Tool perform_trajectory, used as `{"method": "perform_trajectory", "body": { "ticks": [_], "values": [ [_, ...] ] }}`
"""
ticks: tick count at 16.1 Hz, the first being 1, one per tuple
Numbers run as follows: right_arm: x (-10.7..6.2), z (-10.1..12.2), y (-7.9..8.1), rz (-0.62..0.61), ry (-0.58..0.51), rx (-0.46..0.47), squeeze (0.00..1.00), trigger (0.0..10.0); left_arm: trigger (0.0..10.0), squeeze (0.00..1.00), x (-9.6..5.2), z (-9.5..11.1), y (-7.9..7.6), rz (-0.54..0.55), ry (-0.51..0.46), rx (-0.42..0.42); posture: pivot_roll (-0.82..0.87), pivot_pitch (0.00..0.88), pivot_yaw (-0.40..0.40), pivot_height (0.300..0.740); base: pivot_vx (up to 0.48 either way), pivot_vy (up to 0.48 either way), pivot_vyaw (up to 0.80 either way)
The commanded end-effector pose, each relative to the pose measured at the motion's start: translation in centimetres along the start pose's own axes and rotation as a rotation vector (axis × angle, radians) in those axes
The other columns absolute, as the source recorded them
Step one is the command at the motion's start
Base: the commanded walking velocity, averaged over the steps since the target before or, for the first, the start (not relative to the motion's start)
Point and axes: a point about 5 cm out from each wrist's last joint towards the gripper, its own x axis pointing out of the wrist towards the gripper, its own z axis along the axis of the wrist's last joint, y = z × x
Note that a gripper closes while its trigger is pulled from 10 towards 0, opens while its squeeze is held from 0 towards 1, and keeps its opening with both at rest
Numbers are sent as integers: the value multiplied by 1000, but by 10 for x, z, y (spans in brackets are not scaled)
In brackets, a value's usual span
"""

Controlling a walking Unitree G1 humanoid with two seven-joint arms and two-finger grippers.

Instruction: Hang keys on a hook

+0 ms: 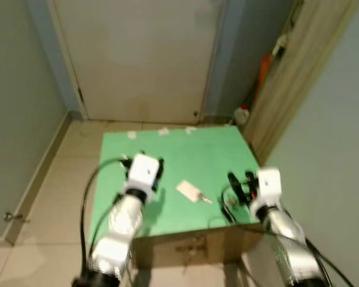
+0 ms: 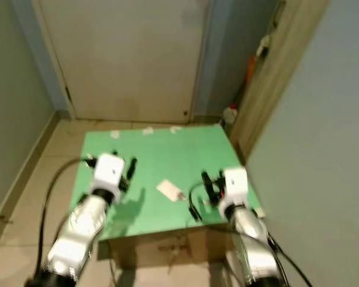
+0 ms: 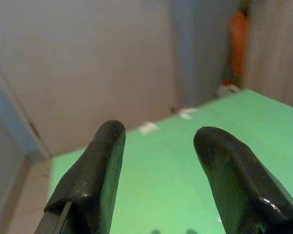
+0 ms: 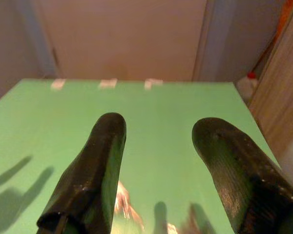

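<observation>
A bunch of keys [image 1: 193, 192] with a white tag lies on the green tabletop [image 1: 197, 152], near its front edge and between my two arms. My left gripper [image 1: 143, 160] hovers over the left part of the table, open, with nothing between its fingers [image 3: 100, 161]. Just right of the keys, my right gripper [image 1: 241, 179] is also open, held over the table. In the right wrist view the keys [image 4: 123, 202] glint close to the base of the left finger [image 4: 95, 165].
The green top rests on a cardboard box [image 1: 191, 245]. Behind it stands a closed pale door [image 1: 137, 54]. A wooden panel [image 1: 293, 66] lines the right side, with a white bottle [image 1: 242, 113] and an orange object [image 1: 263, 69] in the corner. Tiled floor lies to the left.
</observation>
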Motion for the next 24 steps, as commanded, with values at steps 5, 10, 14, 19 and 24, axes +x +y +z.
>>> {"method": "perform_trajectory", "body": {
  "ticks": [5, 10, 14, 19, 24],
  "values": [
    [23, -2, 7, -29, 19, -36, 0, 10000, 10000, 0, -12, -13, 19, 125, 6, -10, 30, 84, -50, 740, 0, 0, 0],
    [45, 5, 14, -40, 45, -71, 0, 10000, 10000, 0, -30, -21, 17, 121, 25, 25, 97, 113, -73, 740, 0, 0, 0],
    [61, 12, 22, -33, 76, -86, 0, 10000, 10000, 0, -42, -19, 14, 110, 32, 19, 155, 136, -98, 740, 0, 0, 0],
    [69, 16, 33, -45, 102, -73, 0, 10000, 10000, 0, -90, -3, 21, 141, 39, 49, 322, 344, -99, 740, 0, 0, 0],
    [71, 13, 38, -74, 126, -106, 0, 10000, 10000, 0, -160, 9, 24, 199, 168, 61, 432, 513, -91, 740, 0, 0, 0]
  ]
}}
